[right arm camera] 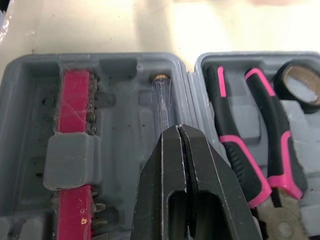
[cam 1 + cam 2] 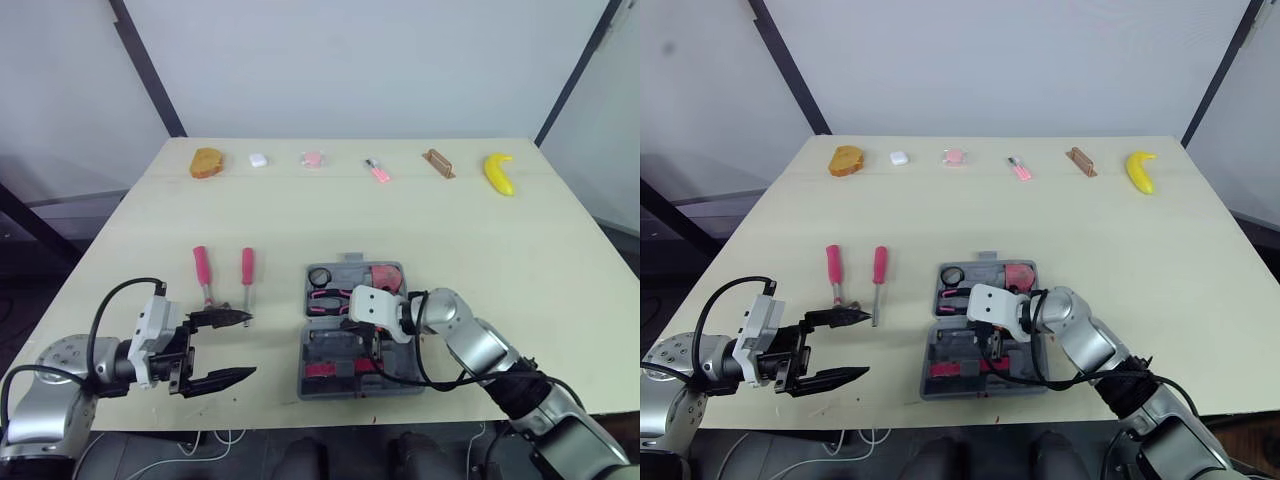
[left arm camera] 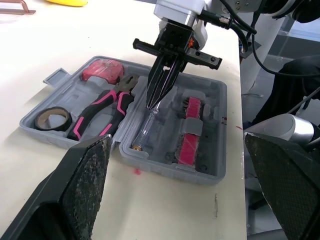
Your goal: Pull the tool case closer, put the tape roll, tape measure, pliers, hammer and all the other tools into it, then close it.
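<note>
A: Head view: tool case [image 2: 322,391] lies open. Left of it, apart, are the hammer and screwdriver [image 2: 202,268], pink handles pointing away from the robot. Left gripper [image 2: 250,346] is wide open, just beside their tips.
B: Handling?
A: Light and stiff, I'd guess. The screwdriver's round shaft may roll, so take the handle.
B: Left wrist?
A: Right gripper [image 3: 151,102] is closed, tips down on the clear tester [image 3: 144,131] in the case's near half. Can't tell if it's pinching it. Thin plastic, looks brittle. Pliers [image 3: 100,107], tape roll [image 3: 52,118] and tape measure [image 3: 102,70] are in the far half.
B: Right wrist?
A: Fingers [image 1: 205,170] pressed together over the tester. Pink bit rack [image 1: 74,100] is in the slot beside it.
</note>
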You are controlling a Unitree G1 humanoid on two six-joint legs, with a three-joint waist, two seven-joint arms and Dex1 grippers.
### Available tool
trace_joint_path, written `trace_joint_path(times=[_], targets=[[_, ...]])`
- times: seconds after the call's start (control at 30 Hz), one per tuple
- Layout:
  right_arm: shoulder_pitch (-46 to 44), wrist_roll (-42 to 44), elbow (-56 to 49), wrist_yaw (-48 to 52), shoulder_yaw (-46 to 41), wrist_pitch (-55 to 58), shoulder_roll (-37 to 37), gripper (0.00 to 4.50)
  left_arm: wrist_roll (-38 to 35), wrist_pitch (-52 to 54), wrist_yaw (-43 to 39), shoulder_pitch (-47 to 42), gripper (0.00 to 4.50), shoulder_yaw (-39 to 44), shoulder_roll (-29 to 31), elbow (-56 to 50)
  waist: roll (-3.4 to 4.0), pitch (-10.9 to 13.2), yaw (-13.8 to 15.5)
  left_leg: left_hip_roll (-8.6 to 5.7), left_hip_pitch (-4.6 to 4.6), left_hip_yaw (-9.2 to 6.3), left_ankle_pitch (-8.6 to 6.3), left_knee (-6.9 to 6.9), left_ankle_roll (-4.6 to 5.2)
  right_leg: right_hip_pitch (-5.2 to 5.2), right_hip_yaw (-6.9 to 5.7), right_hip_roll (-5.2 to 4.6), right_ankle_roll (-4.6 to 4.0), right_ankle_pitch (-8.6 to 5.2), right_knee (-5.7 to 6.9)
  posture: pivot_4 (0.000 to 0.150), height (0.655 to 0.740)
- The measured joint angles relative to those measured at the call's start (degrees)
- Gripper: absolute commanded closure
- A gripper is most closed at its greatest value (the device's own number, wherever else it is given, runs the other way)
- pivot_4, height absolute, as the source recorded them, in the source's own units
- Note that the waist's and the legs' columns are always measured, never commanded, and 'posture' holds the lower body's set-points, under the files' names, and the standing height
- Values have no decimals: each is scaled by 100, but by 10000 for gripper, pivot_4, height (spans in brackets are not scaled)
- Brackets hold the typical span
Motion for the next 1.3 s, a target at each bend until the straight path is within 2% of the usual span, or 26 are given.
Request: trace_joint_path(times=[0.93,1.3], targets=[[91,-170,348,-64,102,-163,148,44880,0,6,-36,30,0,0,10,0,0,0,-2,0,1,-1,0,0,0,0,0,1,0,0,2,1500,7400],[50,-109,409,-78,79,333,260,44880,1,0,-35,63,0,0,10,0,-3,-2,1,0,6,-1,0,1,0,2,0,0,0,0,4,1500,7400]])
